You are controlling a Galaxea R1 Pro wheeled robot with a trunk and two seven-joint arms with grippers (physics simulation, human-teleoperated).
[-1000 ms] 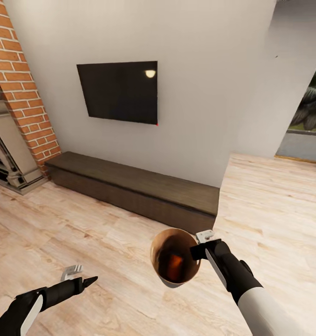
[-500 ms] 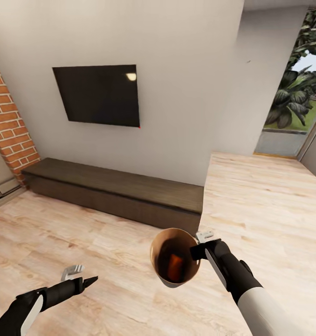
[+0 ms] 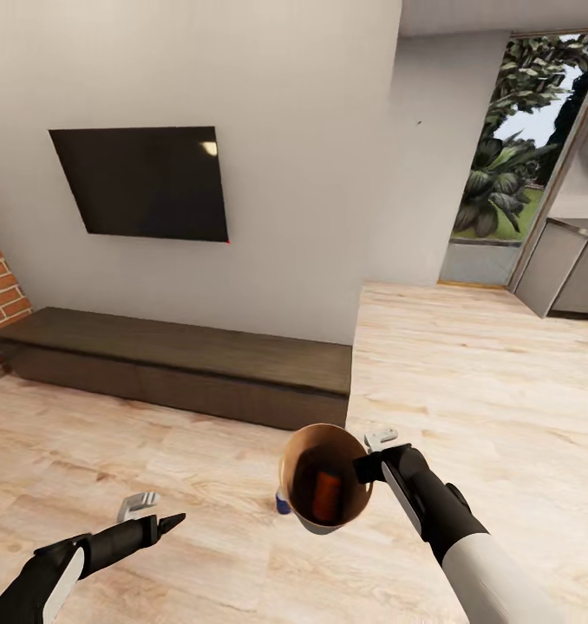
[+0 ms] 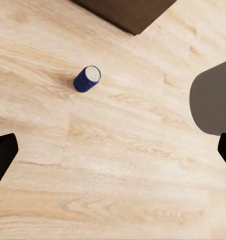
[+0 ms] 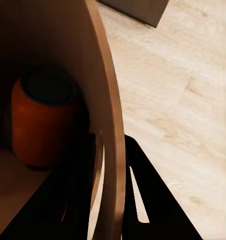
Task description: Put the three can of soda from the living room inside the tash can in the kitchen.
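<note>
**Copper bin carried by its rim; blue can on the floor**

Right gripper [image 3: 369,465] pinches the tash can [image 3: 324,520] wall, one finger inside. An orange can [image 5: 40,122] stands upright within, apparently alone. Tilt or slip could spill it.

The blue can [image 4: 87,79] stands upright on the wood floor ahead of the left gripper [image 3: 155,513], jaws apart, empty.
</note>
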